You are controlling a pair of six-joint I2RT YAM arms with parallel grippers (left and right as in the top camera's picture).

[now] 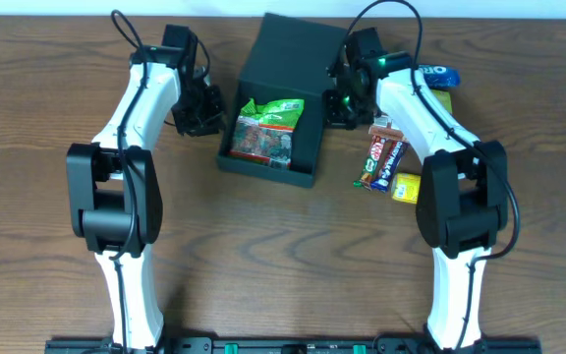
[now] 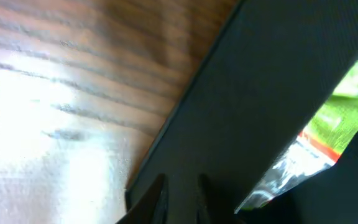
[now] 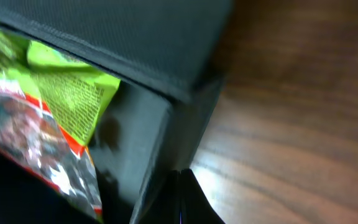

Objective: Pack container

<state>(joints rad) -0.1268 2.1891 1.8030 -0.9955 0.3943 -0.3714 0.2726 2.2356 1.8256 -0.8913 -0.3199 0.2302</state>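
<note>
The black box (image 1: 281, 61) sits toward 12 o'clock on the desk (image 1: 273, 265), with a green snack packet (image 1: 265, 128) inside. The left tool (image 1: 202, 110) is at its 9 o'clock wall and the right tool (image 1: 342, 103) at its 3 o'clock wall. I cannot tell whether either tool is apart or clamped.
</note>
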